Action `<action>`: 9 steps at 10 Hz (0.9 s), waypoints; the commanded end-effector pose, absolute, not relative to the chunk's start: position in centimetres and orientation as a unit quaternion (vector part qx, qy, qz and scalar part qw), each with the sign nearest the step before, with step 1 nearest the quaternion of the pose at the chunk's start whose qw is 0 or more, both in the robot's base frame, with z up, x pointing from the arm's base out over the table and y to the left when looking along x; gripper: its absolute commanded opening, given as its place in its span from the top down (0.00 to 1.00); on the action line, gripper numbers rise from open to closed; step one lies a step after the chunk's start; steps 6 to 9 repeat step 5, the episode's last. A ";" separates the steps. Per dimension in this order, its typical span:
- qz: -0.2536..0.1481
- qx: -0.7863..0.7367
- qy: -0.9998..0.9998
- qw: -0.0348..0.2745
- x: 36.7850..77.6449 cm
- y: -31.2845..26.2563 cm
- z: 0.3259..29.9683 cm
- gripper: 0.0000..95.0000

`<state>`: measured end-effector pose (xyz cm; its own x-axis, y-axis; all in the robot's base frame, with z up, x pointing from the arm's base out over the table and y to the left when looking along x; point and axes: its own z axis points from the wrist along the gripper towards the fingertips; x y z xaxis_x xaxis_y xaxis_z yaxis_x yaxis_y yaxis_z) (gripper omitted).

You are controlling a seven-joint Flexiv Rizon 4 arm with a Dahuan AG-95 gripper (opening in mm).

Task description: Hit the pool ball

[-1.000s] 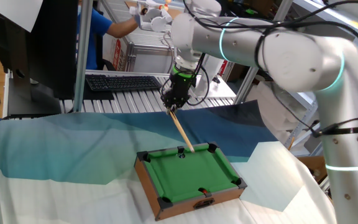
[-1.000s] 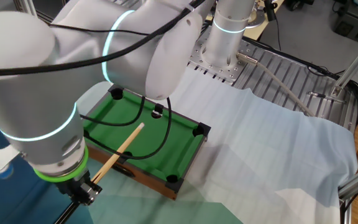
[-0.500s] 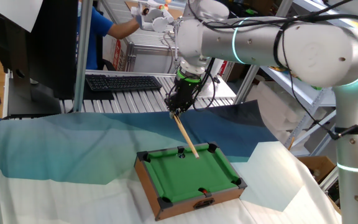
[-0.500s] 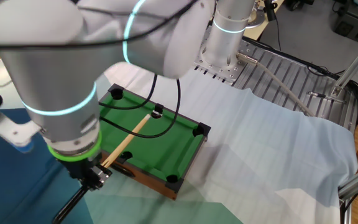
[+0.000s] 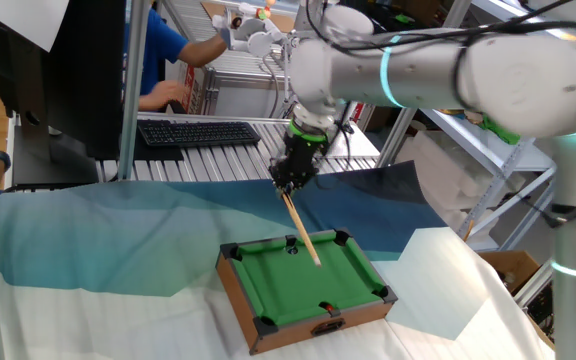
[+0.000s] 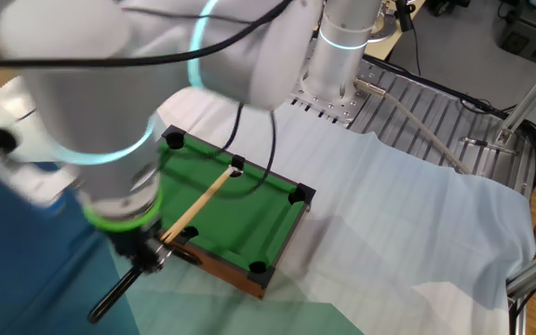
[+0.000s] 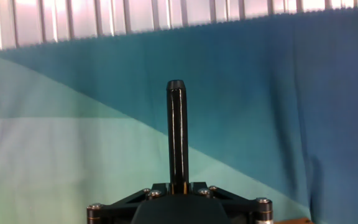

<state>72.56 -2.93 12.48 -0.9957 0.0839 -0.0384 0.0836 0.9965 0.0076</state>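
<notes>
Hand (image 5: 292,180) clenched on the cue stick (image 5: 301,232), tip over the mini pool table (image 5: 303,280). Pool ball not discernible, possibly near the far rail. Striking step judged underway; next calls for a straight push along the cue

The pool ball could not be identified in any view; it was too small or hidden. In the other fixed view, motion blur obscured the arm (image 6: 91,112), and the tool (image 6: 142,253) jaws could not be resolved. In the hand view, the tool (image 7: 178,198) was cut off at 6 o'clock by the frame edge, and the mini pool table lay outside it.
</notes>
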 end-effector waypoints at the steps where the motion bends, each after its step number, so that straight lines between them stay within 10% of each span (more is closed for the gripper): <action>1: 0.008 0.047 0.999 0.005 73.0 -3.2 12.7 1.00; 9: 0.004 0.069 0.998 -0.001 72.9 -3.3 12.8 1.00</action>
